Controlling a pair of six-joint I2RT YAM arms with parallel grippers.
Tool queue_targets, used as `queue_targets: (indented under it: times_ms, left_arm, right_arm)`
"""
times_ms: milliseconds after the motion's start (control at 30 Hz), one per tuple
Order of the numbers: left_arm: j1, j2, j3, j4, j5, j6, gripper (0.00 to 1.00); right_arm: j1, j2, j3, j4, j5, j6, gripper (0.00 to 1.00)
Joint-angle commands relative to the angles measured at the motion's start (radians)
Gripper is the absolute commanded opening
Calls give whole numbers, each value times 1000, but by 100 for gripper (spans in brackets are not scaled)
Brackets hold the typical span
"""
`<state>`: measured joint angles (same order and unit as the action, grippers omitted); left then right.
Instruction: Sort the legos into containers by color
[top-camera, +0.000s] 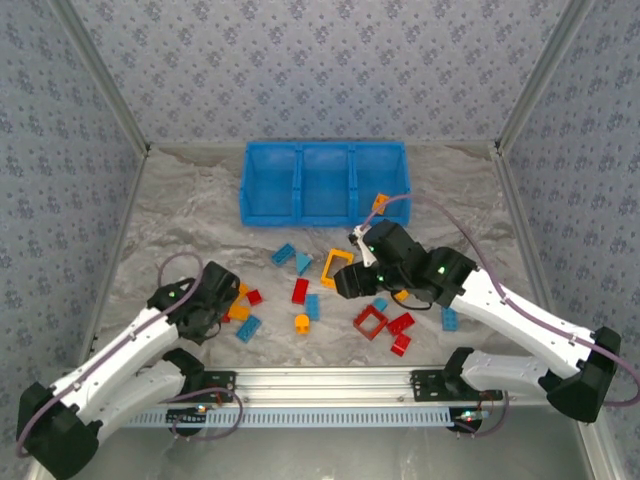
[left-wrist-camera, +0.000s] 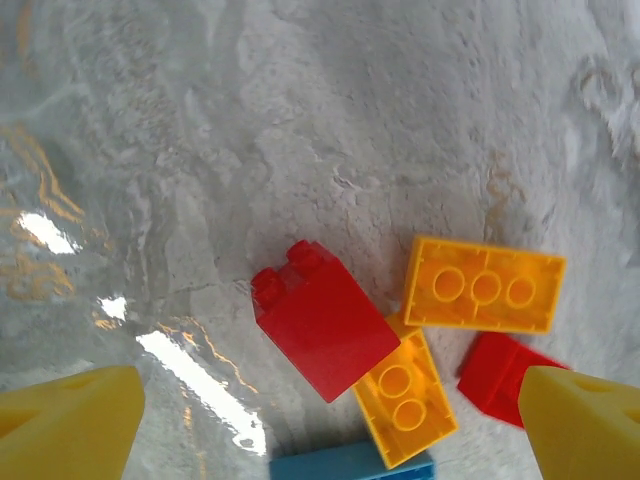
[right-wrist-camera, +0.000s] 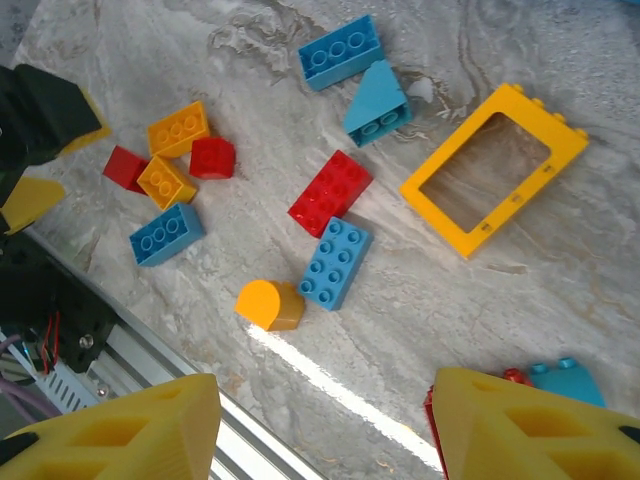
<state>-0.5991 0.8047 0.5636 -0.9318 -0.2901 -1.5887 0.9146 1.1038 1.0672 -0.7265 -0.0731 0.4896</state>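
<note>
Plainly unlettered legos (right-wrist-camera: 330, 192), blank blue tray (top-camera: 325, 182), marbled table (top-camera: 200, 215)

Red, blue and orange-yellow legos (top-camera: 301, 291); bright blue tray (top-camera: 325, 183).

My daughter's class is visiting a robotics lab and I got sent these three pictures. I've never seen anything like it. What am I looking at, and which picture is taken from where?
These are two white robot arms bolted at the near edge of a marbled table. The wide picture comes from a fixed camera overhead. The other two come from cameras on each wrist, so the yellow wedges at the bottom are that arm's own fingers.

The left pincer hangs open over a red brick and two orange ones, holding nothing. The right pincer is open too, above a yellow frame and scattered bricks. Behind them sits a blue tray with three compartments for sorting by colour.
</note>
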Motion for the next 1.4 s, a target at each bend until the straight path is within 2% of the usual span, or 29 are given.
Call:
queue_targets:
  times_ms: [0,167,367,700,800,933,1033,1100,1367]
  left_arm:
    - [13,-31,-41,-14,24,-291,93]
    - [35,-19,-93,37,49,-398,90]
    - [101,-19,-132,131,71,-395,82]
    - [134,82,-113,190,105,-349,79]
    - [138,113,-112,195,112,-346,74]
    - [143,130,-134,236,115,-351,68]
    - [147,138,-137,244,106,-350,67]
    - [150,142,-144,248,103,-348,62]
    - [150,63,-143,212,47,-315,28]
  right_arm:
    - [29,-21,-12,24,34,17,61]
    - [44,-51,-24,13,60,10,61]
    - [42,-70,-33,17,44,8,61]
    - [62,-127,-151,266,-317,-121,61]
    - [84,-166,-196,343,-395,-150,62]
    - [122,-193,-234,396,-411,-194,62]
    - [149,-190,-246,412,-377,-215,62]
    - [150,-177,-249,411,-359,-211,63]
    - [156,-154,-244,424,-333,-193,62]
